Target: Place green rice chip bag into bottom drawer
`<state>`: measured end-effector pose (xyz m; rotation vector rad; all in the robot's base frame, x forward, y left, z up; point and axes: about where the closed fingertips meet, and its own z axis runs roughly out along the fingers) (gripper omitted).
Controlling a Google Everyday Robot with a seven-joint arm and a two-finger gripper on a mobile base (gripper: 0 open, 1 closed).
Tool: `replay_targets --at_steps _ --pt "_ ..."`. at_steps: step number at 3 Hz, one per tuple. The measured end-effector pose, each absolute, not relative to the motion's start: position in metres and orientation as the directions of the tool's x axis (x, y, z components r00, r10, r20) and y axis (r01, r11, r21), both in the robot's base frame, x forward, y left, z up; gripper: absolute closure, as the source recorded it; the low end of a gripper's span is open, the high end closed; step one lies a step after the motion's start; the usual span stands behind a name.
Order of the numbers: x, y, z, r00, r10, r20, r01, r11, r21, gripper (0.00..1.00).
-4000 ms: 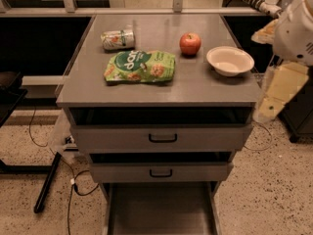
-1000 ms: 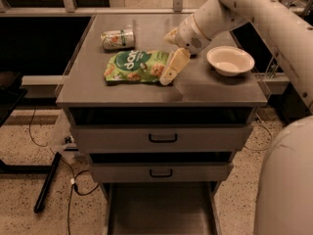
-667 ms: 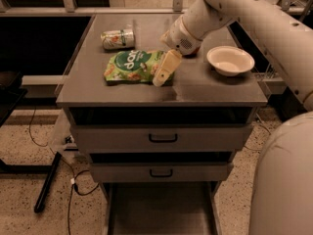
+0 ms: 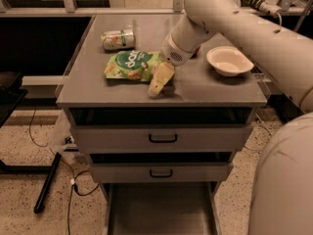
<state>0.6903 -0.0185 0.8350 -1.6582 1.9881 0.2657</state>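
Observation:
The green rice chip bag (image 4: 131,65) lies flat on the grey cabinet top (image 4: 205,87), left of the middle, its dark green round logo facing up. My gripper (image 4: 157,84) hangs low over the bag's right end, its cream fingers pointing down to the front, touching or almost touching the top just in front of the bag. The white arm reaches in from the upper right. The bottom drawer (image 4: 159,210) is pulled out at the foot of the cabinet, its flat grey floor bare.
A small green-and-white can (image 4: 117,38) lies on its side behind the bag. A white bowl (image 4: 229,61) stands at the right of the top. Two closed grey drawers with black handles (image 4: 162,138) sit above the bottom drawer. Cables and a black stand leg (image 4: 46,185) lie on the floor at the left.
The arm has swung in from the right over the cabinet top. In the last second the gripper has moved left and lower, toward the front, at the bag's right end, and now hides the apple.

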Motion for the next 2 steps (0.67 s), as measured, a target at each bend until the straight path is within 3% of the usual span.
replay_targets --at_steps 1,2 --pt "0.6904 -0.0183 0.8341 -0.106 -0.852 -0.513 -0.957 0.228 -0.181 0.00" --pt "0.6904 -0.0183 0.8340 -0.106 -0.852 -0.513 -0.957 0.228 -0.181 0.19"
